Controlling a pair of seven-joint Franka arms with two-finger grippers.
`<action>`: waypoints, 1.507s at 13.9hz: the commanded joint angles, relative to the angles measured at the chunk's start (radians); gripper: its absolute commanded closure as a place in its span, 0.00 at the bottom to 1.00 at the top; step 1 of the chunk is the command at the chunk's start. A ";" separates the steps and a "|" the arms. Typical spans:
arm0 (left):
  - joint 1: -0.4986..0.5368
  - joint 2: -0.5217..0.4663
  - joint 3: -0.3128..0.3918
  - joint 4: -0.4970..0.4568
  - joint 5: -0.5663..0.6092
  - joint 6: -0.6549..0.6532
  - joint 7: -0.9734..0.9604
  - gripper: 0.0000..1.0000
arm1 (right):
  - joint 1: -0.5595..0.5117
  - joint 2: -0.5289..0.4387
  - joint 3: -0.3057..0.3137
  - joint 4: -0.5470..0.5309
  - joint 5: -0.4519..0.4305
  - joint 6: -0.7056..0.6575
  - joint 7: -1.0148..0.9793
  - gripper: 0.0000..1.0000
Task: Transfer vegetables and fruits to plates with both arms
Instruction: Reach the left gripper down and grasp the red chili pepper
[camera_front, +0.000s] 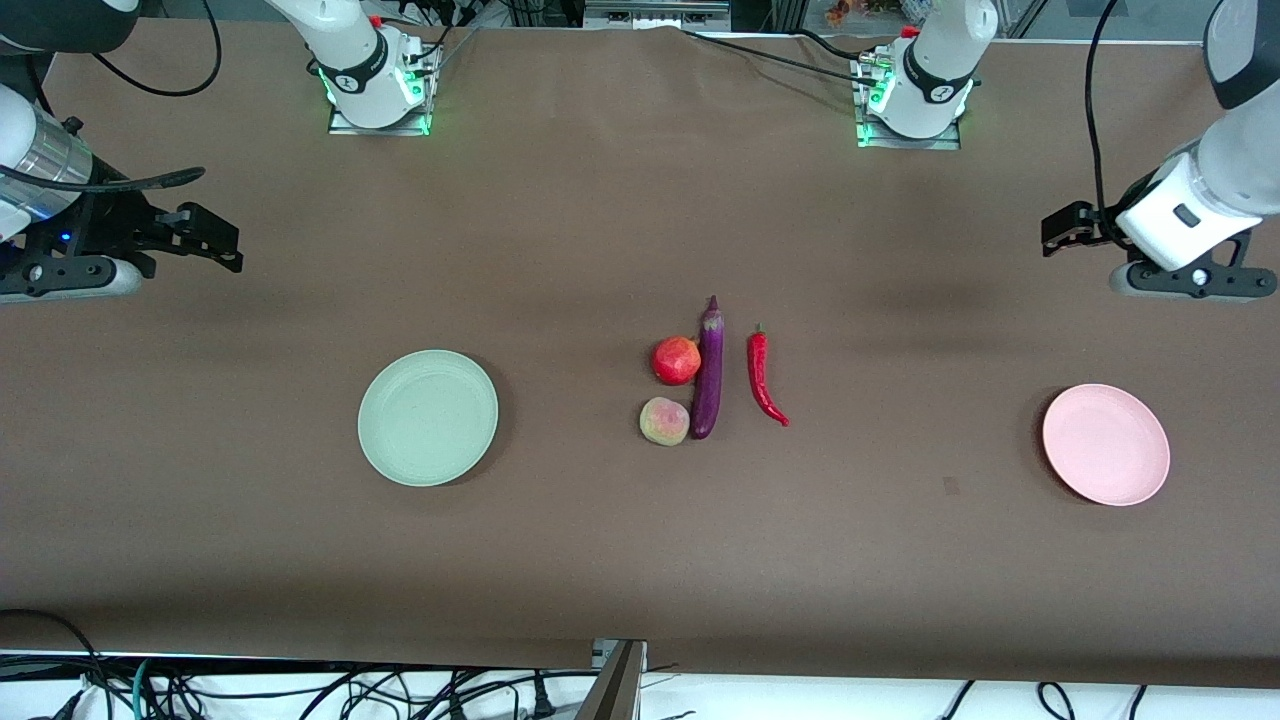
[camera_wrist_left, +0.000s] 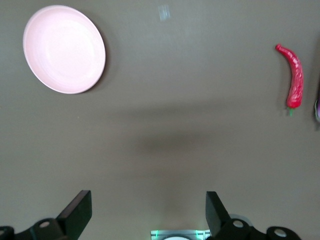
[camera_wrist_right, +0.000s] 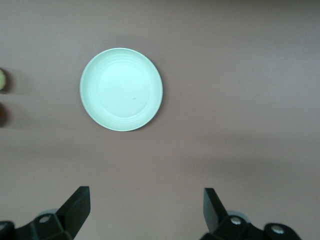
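Nearest on the brown counter (camera_front: 600, 560) lie 2 plates, pink plate (camera_front: 1105, 444) toward the left arm's end, green plate (camera_front: 428, 417) toward the right arm's. Between them: peach (camera_front: 664, 421), eggplant (camera_front: 708, 367), chili (camera_front: 765, 377), pomegranate (camera_front: 676, 360). Farther off, left tool (camera_wrist_left: 149, 210) and right tool (camera_wrist_right: 147, 207) wait spread wide, holding nothing

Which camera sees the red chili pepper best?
The left wrist view shows the chili pepper biggest, with its curve and green stem clear against the bare table. The front view shows it whole but smaller, lying beside the eggplant. The right wrist view does not show it, only the green plate and the edges of the peach and pomegranate.
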 joint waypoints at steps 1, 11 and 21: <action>-0.024 0.103 -0.015 0.029 -0.039 -0.008 -0.014 0.00 | -0.010 -0.002 0.004 -0.002 0.048 -0.016 0.002 0.00; -0.256 0.399 -0.038 0.014 -0.125 0.438 -0.431 0.00 | 0.001 -0.008 -0.012 0.004 0.074 -0.047 -0.001 0.00; -0.414 0.623 -0.034 0.010 -0.112 0.710 -0.612 0.12 | 0.016 -0.005 -0.015 0.027 0.040 -0.041 -0.018 0.00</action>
